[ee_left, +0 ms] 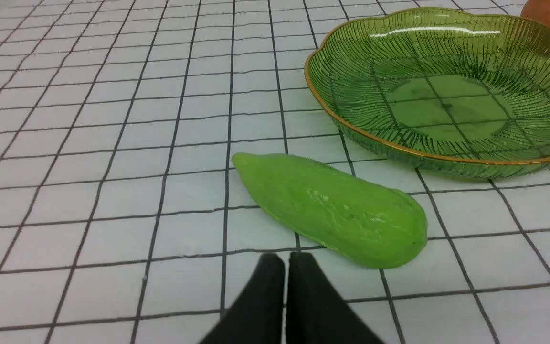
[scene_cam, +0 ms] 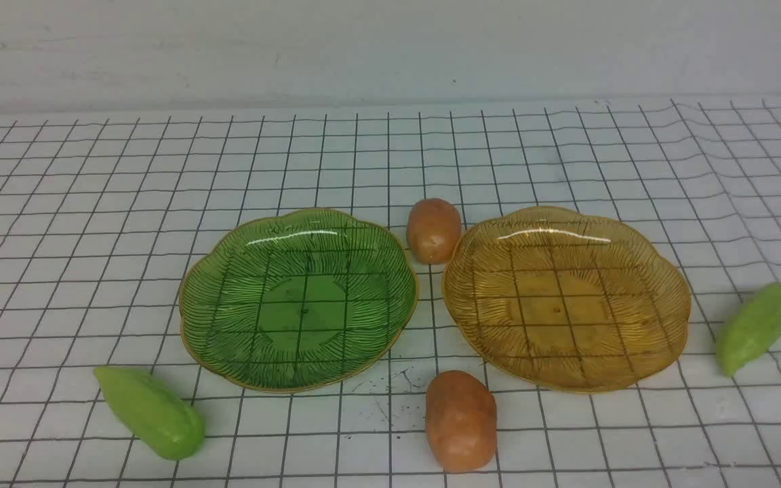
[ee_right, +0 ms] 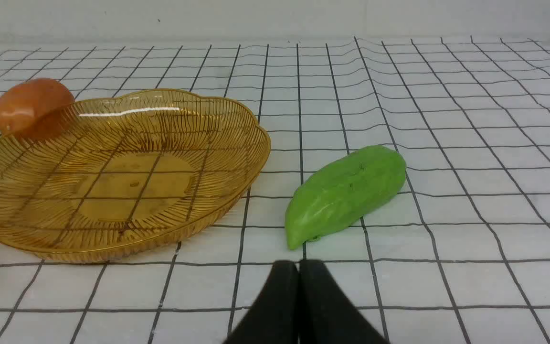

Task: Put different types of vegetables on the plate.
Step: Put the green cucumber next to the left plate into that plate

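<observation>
**Grid cloth** [scene_cam: 92,203]: white with black lines, covers the table, rippled at the far right. All four vegetables lie on it, outside both plates.

**Left gripper** [ee_left: 284,260]: black, its two fingers pressed together with no gap and nothing between them. Seen only in the left wrist view, with the tips just short of the left cucumber piece. No contact shows.

**Left cucumber piece** [scene_cam: 150,411]: light green and lying flat at the near left. The tapered tip points far-left and the blunt end near-right. It is near the green plate but apart from it.

**Green plate** [scene_cam: 184,305]: translucent, ribbed, scalloped, with a gold rim. Sits left of centre.

**Far potato piece** [scene_cam: 434,230]: orange-brown oval between the far edges of the two plates, just beside the amber plate's rim. Whether it touches cannot be told.

**Near potato piece** [scene_cam: 461,420]: larger in view, on the near side of the gap between the plates and apart from both.

**Amber plate** [scene_cam: 682,298]: the same scalloped, ribbed shape, right of centre, close beside the green plate.

**Right cucumber piece** [scene_cam: 758,327]: lies to the right of the amber plate and apart from it, tip toward the near side.

**Right gripper** [ee_right: 299,267]: black, fingers closed tight on nothing. Seen only in the right wrist view, near the right cucumber piece's tip.
</observation>
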